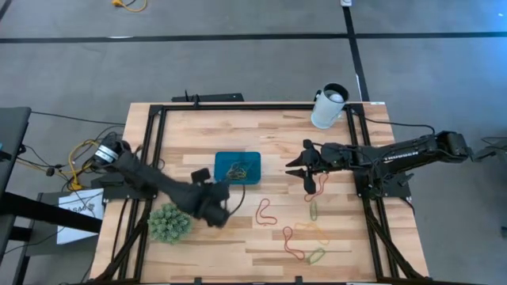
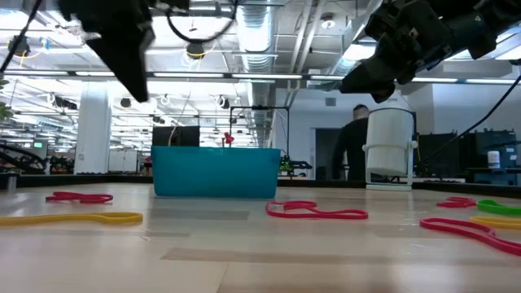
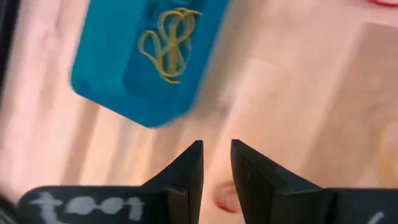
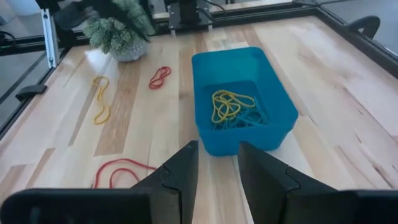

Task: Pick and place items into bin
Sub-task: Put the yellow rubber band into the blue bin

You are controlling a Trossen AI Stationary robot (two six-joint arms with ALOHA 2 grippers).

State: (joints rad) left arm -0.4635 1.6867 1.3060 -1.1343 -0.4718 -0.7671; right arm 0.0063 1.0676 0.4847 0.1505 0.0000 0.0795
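The teal bin (image 1: 238,167) sits at mid-table with yellow loops (image 4: 229,106) and a darker one in it. It also shows in the left wrist view (image 3: 112,74). Loose loops lie on the wood to its near right: red (image 1: 264,211), green (image 1: 314,210), orange (image 1: 309,230). More red (image 4: 160,76) and yellow (image 4: 99,99) loops lie on its left. My left gripper (image 3: 217,155) hangs above the table just near-left of the bin, fingers a narrow gap apart, nothing seen between the tips. My right gripper (image 4: 217,158) hovers right of the bin, open and empty, over a red loop (image 1: 318,187).
A green spiky ball (image 1: 169,222) sits at the near left beside my left arm. A white cup (image 1: 329,105) stands at the far right. Black frame rails (image 1: 154,134) border the table. Bare wood lies between the bin and my right gripper.
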